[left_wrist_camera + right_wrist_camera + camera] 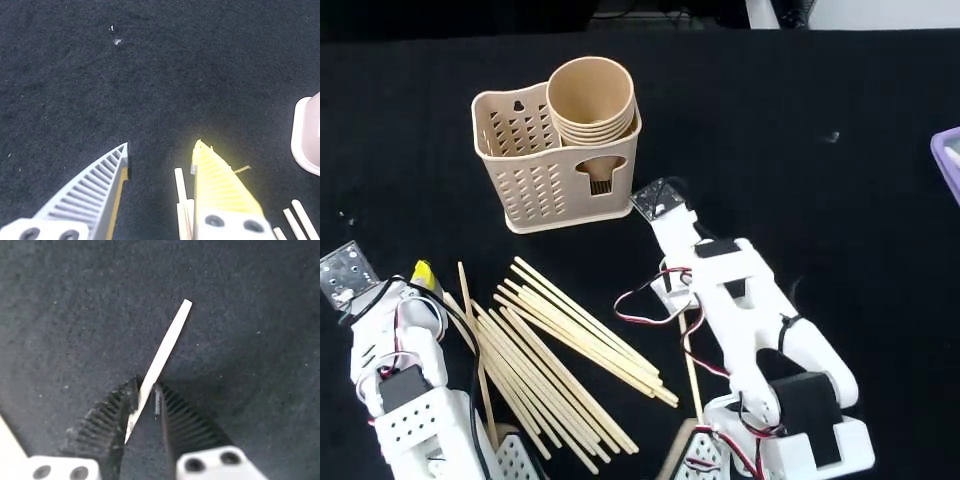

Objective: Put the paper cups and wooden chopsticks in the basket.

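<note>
Wood first: the right hand (145,390) is clenched on one wooden chopstick (162,352). The stick passes between the two black ribbed fingers (107,415), gripped near their tips. Its free end pokes out past them over the black tabletop (250,315). In the high view that hand sits at about 5 o'clock of the basket (520,190), near it but apart.

Left hand (161,147): released, with the grey finger (95,192) and yellow finger (220,185) spread, low over the tabletop. About three chopstick ends lie between them, just beside the yellow finger's inner face and apart from the grey one. More stick ends show just outside the yellow finger. In the high view this hand is at 9 o'clock of the loose pile.

The loose chopstick pile (560,350) lies flat between the two arms, fanned, running roughly 10 to 4 o'clock. A single stick (691,370) lies apart from the pile at its 3 o'clock, under the right arm, running about 12 to 6. Can't tell whether it's the clamped one.

The basket is beige and perforated, upright at 12 o'clock of the pile, well apart from the left hand. The paper cups (590,90) stand nested and upright in its 3 o'clock compartment, rims above the basket wall.

A purple object (947,160) sits at the tabletop's 3 o'clock edge, cut off.
</note>
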Robot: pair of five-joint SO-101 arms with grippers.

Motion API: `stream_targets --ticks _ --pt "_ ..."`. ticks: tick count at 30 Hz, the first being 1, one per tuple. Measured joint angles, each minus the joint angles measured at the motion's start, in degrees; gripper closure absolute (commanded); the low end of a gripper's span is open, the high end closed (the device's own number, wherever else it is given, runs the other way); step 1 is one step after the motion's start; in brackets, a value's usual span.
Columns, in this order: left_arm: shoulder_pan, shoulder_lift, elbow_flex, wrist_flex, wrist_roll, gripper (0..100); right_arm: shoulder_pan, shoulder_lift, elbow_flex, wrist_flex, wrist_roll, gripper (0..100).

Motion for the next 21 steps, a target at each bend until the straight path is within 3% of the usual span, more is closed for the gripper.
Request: stream_targets --ticks 8,13,17,21 --pt "0.00 0.00 0.00 0.00 0.00 79 -0.09 0.09 -12.84 15.91 0.26 98.8" --pt "0.00 0.00 0.00 0.00 0.00 79 -0.70 -7.74 -14.59 21.36 0.62 98.8" --pt "0.00 0.00 0.00 0.00 0.00 79 -8.70 -15.12 -9.32 21.19 0.53 98.6" --pt "0.00 0.00 0.00 0.00 0.00 79 -20.04 -19.25 -1.93 14.07 0.35 95.9"
